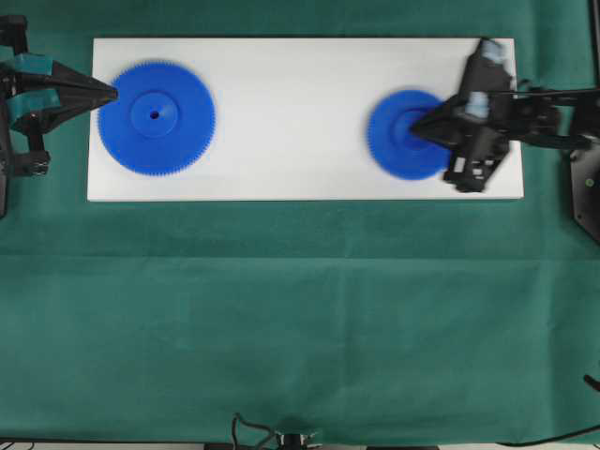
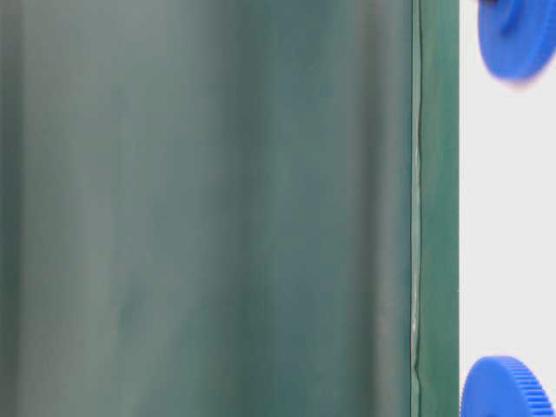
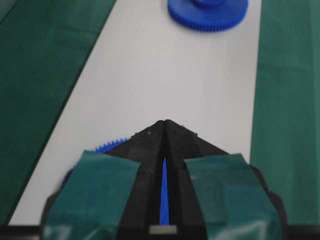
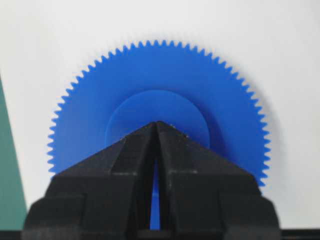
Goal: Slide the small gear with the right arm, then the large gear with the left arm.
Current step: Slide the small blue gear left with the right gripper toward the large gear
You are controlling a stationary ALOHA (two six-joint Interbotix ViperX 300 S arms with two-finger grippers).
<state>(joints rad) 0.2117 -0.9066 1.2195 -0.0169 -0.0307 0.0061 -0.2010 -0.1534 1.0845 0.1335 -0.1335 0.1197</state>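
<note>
Small gear (image 1: 405,134) lies on the white board (image 1: 300,178) near its right end, with the right gripper (image 1: 415,126), fingers pressed together, tip resting on its hub. Judging by this, the first slide is in hand; next, a steady push keeping the tip down. Large gear (image 1: 157,116) waits at the board's left end, the closed left gripper (image 1: 112,92) at its rim.

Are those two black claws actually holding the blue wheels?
No, nothing is held. Both are pinched shut: the right gripper has its tip over the small gear's hub, and the left gripper points at the large gear's rim.
</note>
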